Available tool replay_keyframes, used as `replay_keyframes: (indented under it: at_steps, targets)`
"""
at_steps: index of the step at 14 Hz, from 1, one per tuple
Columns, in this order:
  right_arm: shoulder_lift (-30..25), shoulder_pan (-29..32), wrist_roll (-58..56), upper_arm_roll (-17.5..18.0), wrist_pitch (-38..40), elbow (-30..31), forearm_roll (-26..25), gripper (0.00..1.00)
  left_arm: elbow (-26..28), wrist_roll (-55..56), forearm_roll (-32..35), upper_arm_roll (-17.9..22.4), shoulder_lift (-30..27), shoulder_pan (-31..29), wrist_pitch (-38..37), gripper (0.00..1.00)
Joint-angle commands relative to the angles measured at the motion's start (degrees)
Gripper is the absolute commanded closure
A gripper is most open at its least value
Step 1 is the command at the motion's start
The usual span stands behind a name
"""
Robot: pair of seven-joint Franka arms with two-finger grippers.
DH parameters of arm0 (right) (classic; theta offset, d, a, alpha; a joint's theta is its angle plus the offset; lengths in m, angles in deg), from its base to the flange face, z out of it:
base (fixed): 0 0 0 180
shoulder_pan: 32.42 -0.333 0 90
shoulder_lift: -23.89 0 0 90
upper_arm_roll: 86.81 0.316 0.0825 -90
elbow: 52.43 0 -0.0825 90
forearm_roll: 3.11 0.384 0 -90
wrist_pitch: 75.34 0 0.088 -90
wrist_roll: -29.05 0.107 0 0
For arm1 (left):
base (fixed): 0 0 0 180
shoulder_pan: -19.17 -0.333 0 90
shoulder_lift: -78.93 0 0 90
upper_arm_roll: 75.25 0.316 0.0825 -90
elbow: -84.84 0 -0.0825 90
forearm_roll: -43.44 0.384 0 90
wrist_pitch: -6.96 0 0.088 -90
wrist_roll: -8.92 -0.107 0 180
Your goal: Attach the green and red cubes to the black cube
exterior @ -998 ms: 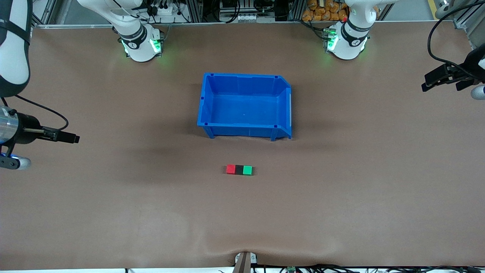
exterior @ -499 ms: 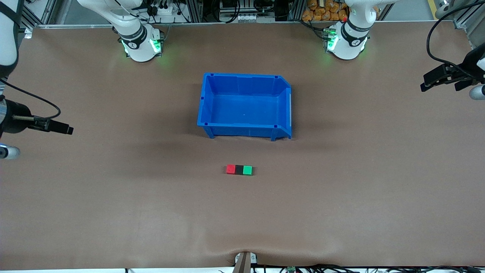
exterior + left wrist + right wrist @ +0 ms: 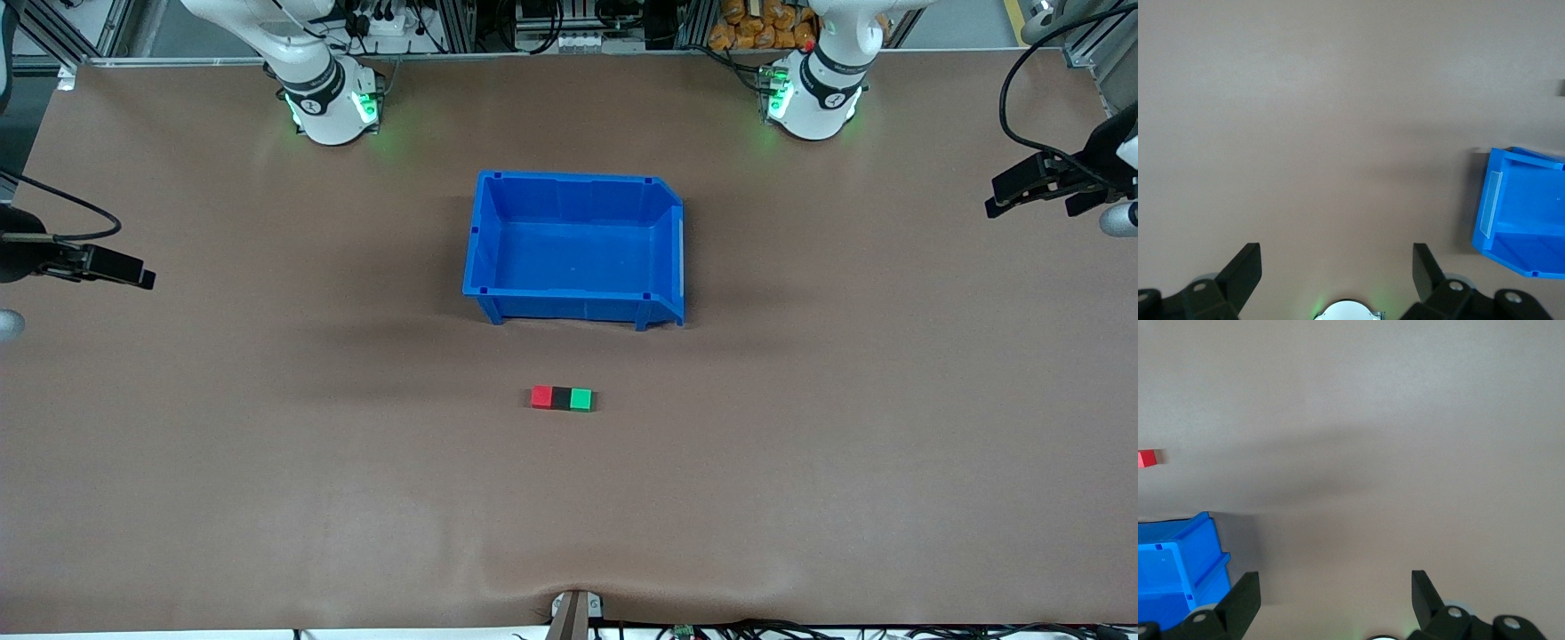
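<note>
Three cubes sit in one tight row on the brown table (image 3: 267, 498), nearer the front camera than the blue bin (image 3: 576, 307): red cube (image 3: 541, 396) toward the right arm's end, black cube (image 3: 561, 397) in the middle, green cube (image 3: 581, 399) toward the left arm's end. All three look touching, faces flush (so attachment looks done, judging by the row alone).

The bin itself is empty, open top, standing clear of the row.

Handling guess: small, rigid, light blocks, smooth faces, likely hard plastic, not fragile. The row would probably shift or skid on the mat if nudged. To move it as one piece, best pinch on the two end faces, red and green, or across the black cube's free sides.

The right gripper (image 3: 124, 269) is well away from the bin, out over the table's edge at the right arm's end, fingers (image 3: 1238, 603) spread wide, holding nothing. The left gripper (image 3: 1009, 191) is likewise well off from the bin at the left arm's end, fingers (image 3: 1241, 273) wide apart and empty. The right arm is still rising, the left almost still.
</note>
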Motion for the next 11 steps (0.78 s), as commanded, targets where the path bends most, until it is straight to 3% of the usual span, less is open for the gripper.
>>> replay_keyframes:
  at_steps: [1,8,11]
  targets:
    - [-3.01,1.22,-1.16,1.04,0.81,1.93,-0.89,0.0,-0.34,-0.37,-1.76,-0.29,-0.34,-0.49,0.26,0.0]
    - [-7.23,1.57,-3.97,1.04,-0.59,6.84,-0.98,0.0,-0.25,-0.55,-2.12,-0.2,-0.34,-0.76,0.26,0.0]
    - [-11.78,1.39,-3.97,1.12,-3.83,12.8,-1.94,0.0,-0.16,-0.55,-2.12,-0.2,-0.52,-0.76,0.17,0.0]
